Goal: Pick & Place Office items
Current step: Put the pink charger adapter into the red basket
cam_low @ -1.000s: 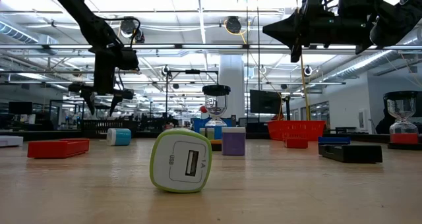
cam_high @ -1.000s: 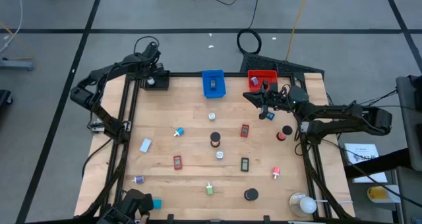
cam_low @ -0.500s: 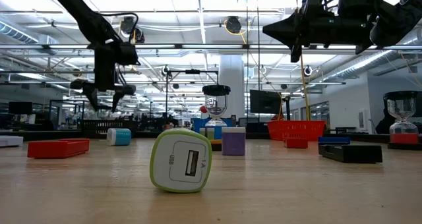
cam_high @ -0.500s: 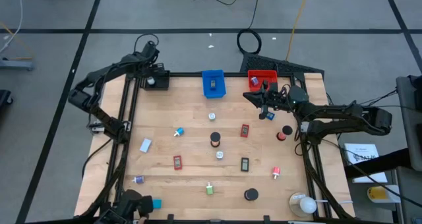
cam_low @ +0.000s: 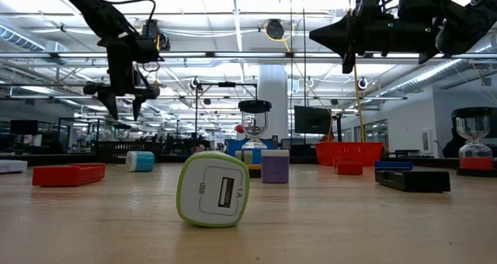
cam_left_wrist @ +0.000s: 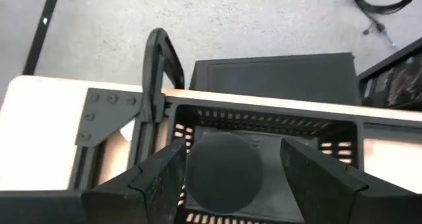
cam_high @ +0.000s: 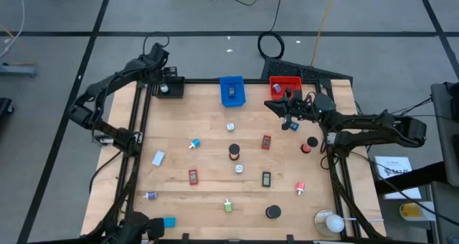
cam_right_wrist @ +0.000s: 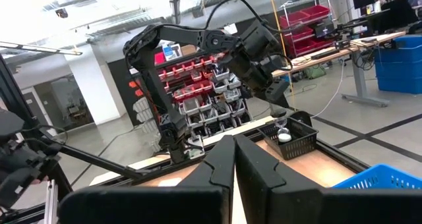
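Left gripper hangs wide open above one black slotted bin; right gripper, closed and empty, hovers beside one red bin.

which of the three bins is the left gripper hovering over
The black bin at the table's far left corner: the open left gripper hangs above it, while the blue bin and red bin sit farther right.

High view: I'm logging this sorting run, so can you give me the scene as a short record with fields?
surface: wooden table
left gripper: open, over the black slotted bin at the far left corner
black bin contents: a black-capped hourglass
right gripper: shut, empty, raised near the red bin
blue bin: far edge, middle
loose items: small pieces scattered mid-table, such as a black-capped hourglass
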Motion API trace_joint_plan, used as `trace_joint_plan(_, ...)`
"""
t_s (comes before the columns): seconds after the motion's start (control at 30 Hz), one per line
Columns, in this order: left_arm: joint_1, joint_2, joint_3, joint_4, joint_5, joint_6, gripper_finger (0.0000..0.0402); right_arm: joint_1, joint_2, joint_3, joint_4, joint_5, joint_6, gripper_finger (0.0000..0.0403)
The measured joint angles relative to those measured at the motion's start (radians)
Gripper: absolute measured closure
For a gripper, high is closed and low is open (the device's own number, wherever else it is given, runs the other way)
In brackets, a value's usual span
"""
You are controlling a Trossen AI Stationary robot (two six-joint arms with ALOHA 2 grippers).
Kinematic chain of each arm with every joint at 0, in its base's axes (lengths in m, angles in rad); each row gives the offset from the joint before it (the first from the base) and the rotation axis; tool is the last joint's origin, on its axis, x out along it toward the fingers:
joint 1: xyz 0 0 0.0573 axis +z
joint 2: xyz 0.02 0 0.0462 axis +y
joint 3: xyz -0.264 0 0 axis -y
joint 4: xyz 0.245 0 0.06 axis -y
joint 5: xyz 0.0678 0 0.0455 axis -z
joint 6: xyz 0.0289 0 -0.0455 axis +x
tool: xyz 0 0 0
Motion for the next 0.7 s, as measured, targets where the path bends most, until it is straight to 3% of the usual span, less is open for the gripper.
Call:
trace_joint_plan(0.17,-0.034,-0.071,0.000,-0.028,-0.031,0.084,0.0189,0.000,0.000,0.000,0.000,0.000,0.000,0.0397)
trace_joint_plan(0.3,-0.075,-0.169,-0.001,-0.042,-0.046,0.177,0.0255,0.000,0.000,0.000,0.000,0.000,-0.011,0.0397)
trace_joint_plan(0.43,-0.159,-0.295,-0.035,-0.036,0.004,0.251,0.0323,0.000,0.000,0.000,-0.003,0.000,-0.027,0.0397)
trace_joint_plan(0.6,-0.344,-0.467,-0.183,0.114,0.008,0.284,0.0392,0.000,0.000,0.000,-0.035,0.000,-0.027,0.0397)
trace_joint_plan(0.7,-0.465,-0.573,-0.315,0.267,0.012,0.310,0.0391,0.000,0.000,0.000,-0.078,-0.001,-0.027,0.0397)
